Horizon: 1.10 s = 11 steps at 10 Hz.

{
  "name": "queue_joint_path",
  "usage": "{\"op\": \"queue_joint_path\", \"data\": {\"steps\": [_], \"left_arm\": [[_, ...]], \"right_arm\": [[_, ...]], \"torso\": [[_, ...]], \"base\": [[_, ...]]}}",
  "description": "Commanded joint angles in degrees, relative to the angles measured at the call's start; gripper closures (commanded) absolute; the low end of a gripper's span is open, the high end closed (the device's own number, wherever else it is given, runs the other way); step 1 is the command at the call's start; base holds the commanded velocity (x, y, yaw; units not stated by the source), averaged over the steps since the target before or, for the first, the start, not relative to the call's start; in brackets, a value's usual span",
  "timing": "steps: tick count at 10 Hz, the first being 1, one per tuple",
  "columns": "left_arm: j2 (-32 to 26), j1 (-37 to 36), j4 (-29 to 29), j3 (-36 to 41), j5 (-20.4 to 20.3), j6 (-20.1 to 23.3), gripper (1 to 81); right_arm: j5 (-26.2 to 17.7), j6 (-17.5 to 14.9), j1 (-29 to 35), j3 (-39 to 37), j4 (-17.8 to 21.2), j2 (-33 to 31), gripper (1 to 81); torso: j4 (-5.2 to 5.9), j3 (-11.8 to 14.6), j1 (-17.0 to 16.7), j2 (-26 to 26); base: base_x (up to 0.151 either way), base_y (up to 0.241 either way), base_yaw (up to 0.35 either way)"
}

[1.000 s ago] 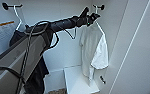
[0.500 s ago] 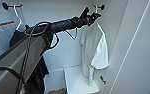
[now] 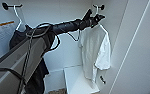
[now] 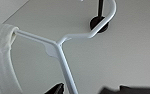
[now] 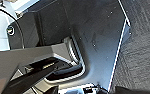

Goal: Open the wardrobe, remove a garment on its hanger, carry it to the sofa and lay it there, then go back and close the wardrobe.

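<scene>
Your left claw (image 3: pixel 95 18) sits high inside the open wardrobe (image 3: pixel 138 50), at the neck of the hanger (image 3: pixel 98 15), just below a short dark wall peg (image 3: pixel 101 6). In the left wrist view two dark finger tips (image 4: pixel 56 89) stand on either side of the hanger's arm (image 4: pixel 66 67), apart from each other; whether they press on it you cannot tell, so treat the grip as unconfirmed. The hook (image 4: pixel 104 20) curves over the peg with its round base (image 4: pixel 99 23), so the hanger is not yet free.

The garment (image 3: pixel 94 52) hangs from that hanger, its collar (image 4: pixel 4 50) bunched at one end of the hanger's arm. That is the first risk: if you tilt the hanger on the lift, the thin fabric may slide off and drop onto the white shelf (image 3: pixel 78 81) below.

Second risk: pulling outward before raising would likely catch the hook on the peg and twist the hanger out of the claw.

Third risk: the left arm (image 3: pixel 66 26) and its loose cable (image 3: pixel 53 37) pass close to the black garment (image 3: pixel 36 72) on the neighbouring hanger (image 3: pixel 17 15); a wide withdrawal could drag it along.

The right claw is open; its wrist view looks down on the robot's base (image 5: pixel 91 37) and carpet (image 5: pixel 143 50).
</scene>
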Motion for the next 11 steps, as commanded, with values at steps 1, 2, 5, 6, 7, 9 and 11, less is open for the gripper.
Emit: {"op": "queue_joint_path", "data": {"steps": [1, 2, 5, 6, 7, 9, 11], "left_arm": [[0.51, -10.83, 0.11, 0.18, -1.13, -0.17, 1.0], [0.51, -10.66, 0.20, 0.44, -1.22, -0.17, 1.0], [-0.27, -10.57, 0.37, 1.49, -1.31, -0.17, 81.1], [-0.63, -10.48, 0.47, 2.11, -1.64, -0.17, 81.1], [-1.15, -10.57, 0.38, 2.47, -2.71, -0.09, 81.1], [-1.86, -11.01, 0.38, 3.43, -2.89, -0.09, 81.1], [-3.00, -12.23, 0.29, 4.74, -2.89, -0.09, 81.1]], "right_arm": [[-3.62, -0.02, 1.33, 0.12, 0.53, 0.36, 1.0], [-3.71, -0.02, 1.33, 0.12, 0.53, 0.45, 1.0], [-3.71, -0.02, 1.33, 0.12, 0.53, 0.53, 1.0], [-3.63, -0.02, 1.51, 0.12, 0.53, 0.53, 1.0], [-3.62, -0.02, 1.51, 0.13, 0.53, 0.62, 1.0], [-3.62, -0.10, 1.51, 0.12, 0.53, 0.62, 1.0], [-3.62, -0.02, 1.51, 0.12, 0.53, 0.80, 1.0]], "torso": [[0.00, 0.02, 0.00, 0.00], [0.00, 0.02, 0.00, 0.00], [0.00, 0.00, 0.00, 0.00], [0.00, 0.00, 0.00, 0.02], [0.00, 0.00, 0.02, 0.02], [0.00, 0.00, 0.02, 0.02], [0.00, 0.00, 0.02, 0.02]], "base": [[0.000, 0.000, 0.000], [0.000, 0.000, 0.000], [0.000, 0.000, 0.000], [0.000, 0.000, 0.000], [0.000, 0.000, 0.000], [0.000, 0.000, 0.000], [0.000, 0.000, 0.000]]}}
